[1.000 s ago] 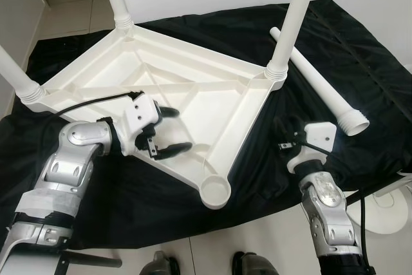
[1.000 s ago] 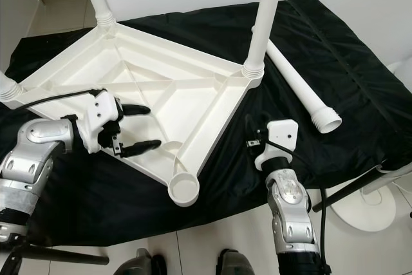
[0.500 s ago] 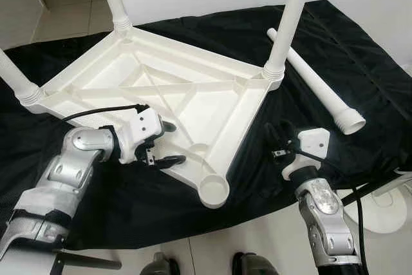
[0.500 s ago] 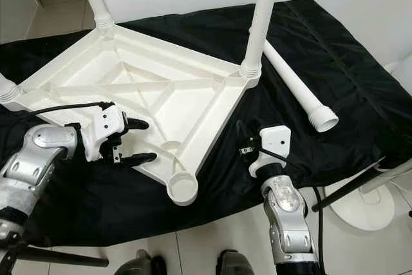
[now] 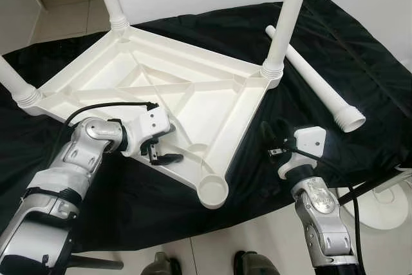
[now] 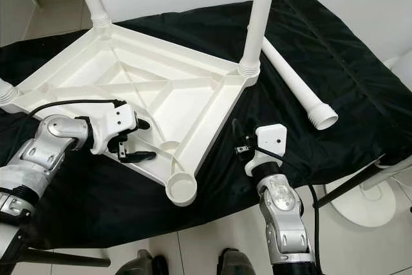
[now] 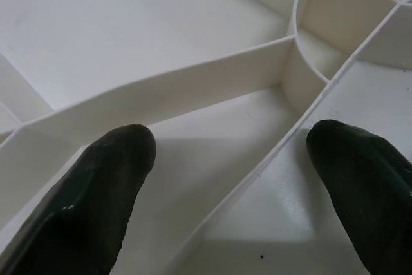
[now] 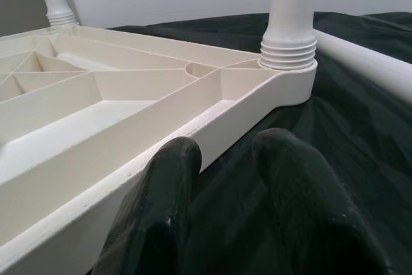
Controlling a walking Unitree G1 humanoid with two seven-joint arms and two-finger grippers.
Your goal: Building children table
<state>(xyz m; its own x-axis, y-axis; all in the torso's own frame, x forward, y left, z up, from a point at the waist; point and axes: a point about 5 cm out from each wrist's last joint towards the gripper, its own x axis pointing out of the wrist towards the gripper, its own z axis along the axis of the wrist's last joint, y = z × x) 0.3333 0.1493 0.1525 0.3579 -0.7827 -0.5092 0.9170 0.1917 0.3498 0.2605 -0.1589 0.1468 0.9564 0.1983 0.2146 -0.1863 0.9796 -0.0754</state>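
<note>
Trouble waiting at the empty socket

Tabletop (image 5: 167,88) lies upside down on the black cloth (image 5: 322,37), three legs in, fourth leg (image 5: 318,82) loose beside it. Left tool (image 5: 159,145), spread, straddles a rib; right tool (image 6: 239,141), nearly pressed together, empty. A shove could slide the tabletop off.

glossy white plastic table (image 5: 161,82), matt blk cloth (image 5: 347,49)
</note>
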